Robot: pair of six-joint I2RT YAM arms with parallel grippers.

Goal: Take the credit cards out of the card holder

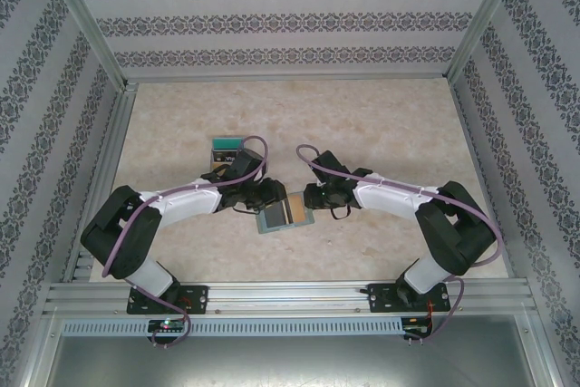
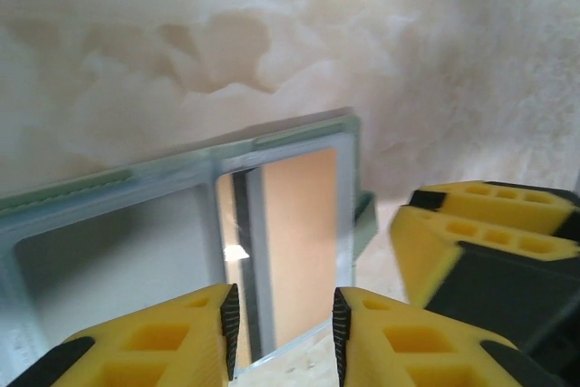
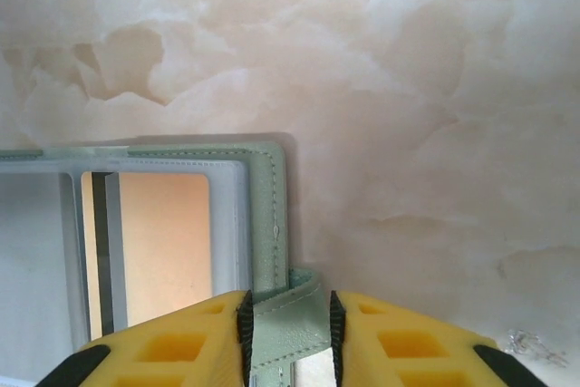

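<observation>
The grey-green card holder [image 1: 284, 216] lies open on the table between my two grippers. A tan credit card [image 2: 299, 233] with a dark stripe sits in its clear right-hand pocket, also seen as the tan card [image 3: 163, 242] in the right wrist view. My left gripper [image 2: 285, 314] hovers over the holder's far edge, jaws apart on either side of that card and gripping nothing. My right gripper [image 3: 286, 314] is part open around the holder's small green tab [image 3: 288, 328] at the right edge. Its yellow fingers [image 2: 480, 233] show beside the holder in the left wrist view.
Three cards, teal, black and tan [image 1: 226, 145], lie on the table just behind the left arm. The marbled beige table [image 1: 390, 133] is ringed by a metal frame and patterned walls.
</observation>
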